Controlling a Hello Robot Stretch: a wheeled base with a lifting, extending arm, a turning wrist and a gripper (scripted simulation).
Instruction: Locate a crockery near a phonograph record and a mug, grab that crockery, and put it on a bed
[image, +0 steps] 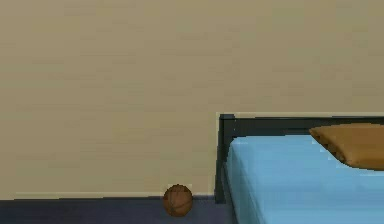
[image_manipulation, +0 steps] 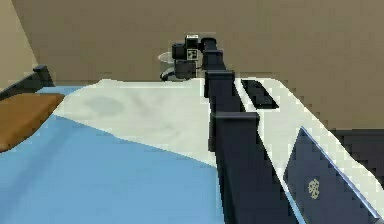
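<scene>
The arm (image_manipulation: 232, 120) is seen stretched out across the bed (image_manipulation: 120, 170), so the search and the carrying are judged done. A pale bowl-like thing (image_manipulation: 170, 70), taken to be the crockery, is seen at the hand (image_manipulation: 180, 55) by the bed's far edge. Whether it is gripped or already set down cannot be told. A laptop (image_manipulation: 318, 180) is cut off at the frame's edge.
</scene>
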